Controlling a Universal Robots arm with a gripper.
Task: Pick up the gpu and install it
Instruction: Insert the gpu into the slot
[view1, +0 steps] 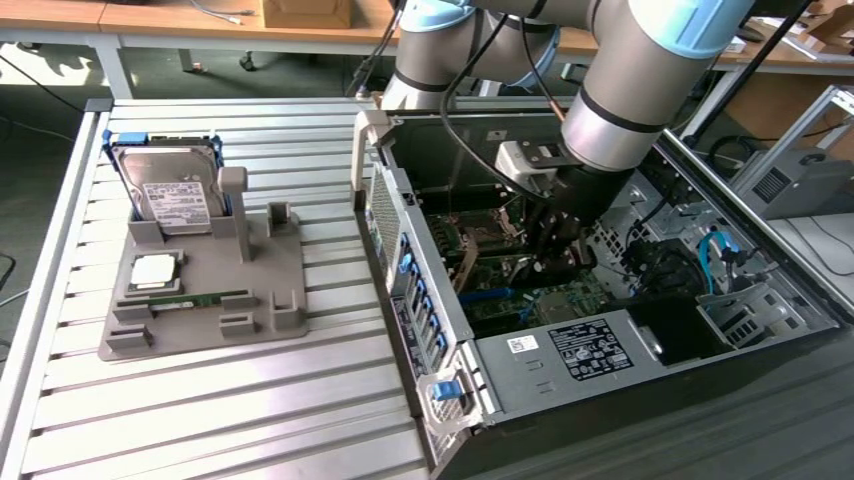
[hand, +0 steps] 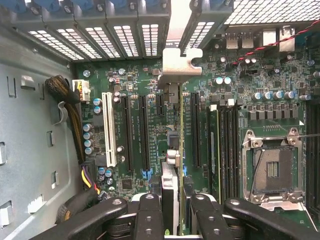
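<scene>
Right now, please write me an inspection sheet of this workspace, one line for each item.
Surface: slatted metal table, carrying a grey parts tray and an open computer case.
Job's things: gpu edge-on between the gripper's fingers, over the motherboard slots, bracket at the rear openings.
Clutter: hard drive, processor, memory stick on the tray.
Grippers: gripper shut on gpu.
Cables: blue cable inside the case; black bundle by the case wall.
Surroundings: wooden benches behind.
</scene>
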